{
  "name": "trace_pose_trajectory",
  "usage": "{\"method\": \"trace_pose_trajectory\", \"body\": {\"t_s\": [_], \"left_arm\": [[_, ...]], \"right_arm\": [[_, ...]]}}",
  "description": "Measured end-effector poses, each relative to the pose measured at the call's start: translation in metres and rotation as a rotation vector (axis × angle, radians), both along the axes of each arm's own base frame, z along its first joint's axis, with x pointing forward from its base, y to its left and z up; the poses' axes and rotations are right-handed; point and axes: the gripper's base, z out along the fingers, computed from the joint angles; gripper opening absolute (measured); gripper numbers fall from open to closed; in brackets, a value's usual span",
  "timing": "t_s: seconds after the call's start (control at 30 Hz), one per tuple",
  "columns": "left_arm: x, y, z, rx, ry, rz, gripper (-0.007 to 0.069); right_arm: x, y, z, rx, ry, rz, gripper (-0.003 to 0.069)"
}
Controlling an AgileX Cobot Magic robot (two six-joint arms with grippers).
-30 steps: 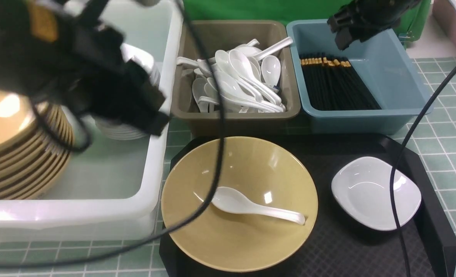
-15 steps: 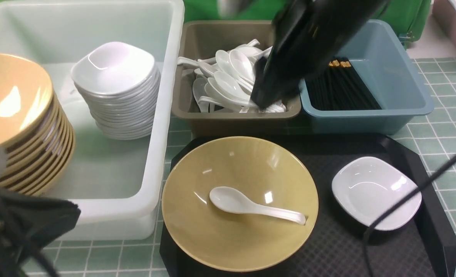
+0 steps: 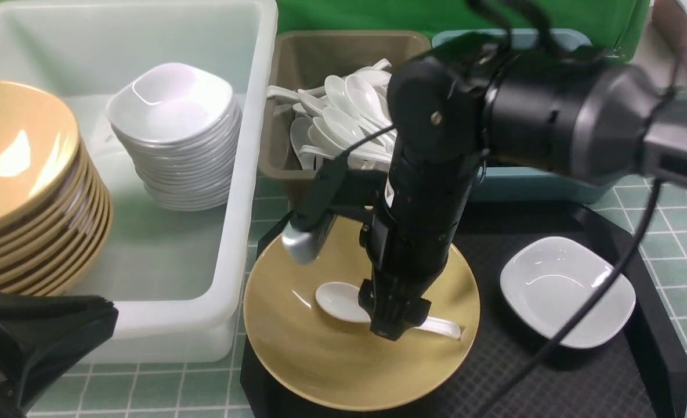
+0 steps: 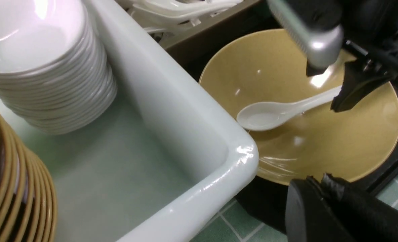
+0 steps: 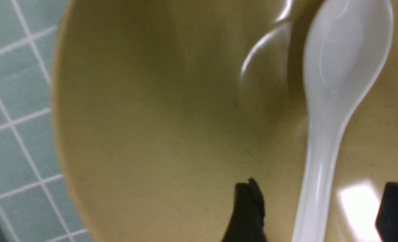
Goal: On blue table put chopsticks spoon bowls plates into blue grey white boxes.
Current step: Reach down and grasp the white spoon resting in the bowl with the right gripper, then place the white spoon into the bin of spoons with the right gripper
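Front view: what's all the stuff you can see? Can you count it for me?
blue table: one, pale blue-green, under everything
tray: one, black, on table
white box: one, white, left
grey box: one, grey-brown, behind tray
blue box: one, blue, right of grey box
bowls: stack, yellow, in white box; lone bowl on tray
plates: stack, white, in white box; lone plate on tray
spoons: many, white, in grey box; lone spoon in lone bowl
right gripper: one, black, open astride lone spoon's handle
left gripper: one, black, near white box's corner
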Motion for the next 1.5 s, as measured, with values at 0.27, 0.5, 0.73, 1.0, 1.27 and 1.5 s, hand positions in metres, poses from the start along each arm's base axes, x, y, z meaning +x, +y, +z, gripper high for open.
{"method": "trace_pose_trajectory", "body": {"t_s": [0.27, 0.5, 0.73, 1.0, 1.27, 1.5], "left_arm": [[0.000, 0.000, 0.000, -0.003, -0.005, 0.000, 0.0004], [0.015, -0.010, -0.003, -0.055, 0.055, 0.046, 0.0004], [0.048, -0.032, -0.011, -0.067, 0.115, 0.082, 0.0004], [0.121, -0.042, 0.034, -0.074, 0.067, 0.240, 0.0004], [0.182, -0.045, 0.058, -0.036, 0.045, 0.241, 0.0004], [0.199, -0.059, 0.033, -0.009, 0.187, 0.155, 0.0004]], "right_arm": [[0.009, 0.005, -0.034, -0.073, 0.038, 0.008, 0.0472], [0.009, 0.005, -0.036, -0.076, 0.043, 0.008, 0.0171], [0.020, 0.012, -0.009, -0.029, -0.050, 0.005, 0.0175], [0.064, -0.010, 0.093, 0.148, -0.377, -0.162, 0.0175], [0.115, -0.032, 0.109, 0.417, -0.597, -0.438, 0.0175], [0.160, -0.028, 0.056, 0.495, -0.613, -0.557, 0.0203]]}}
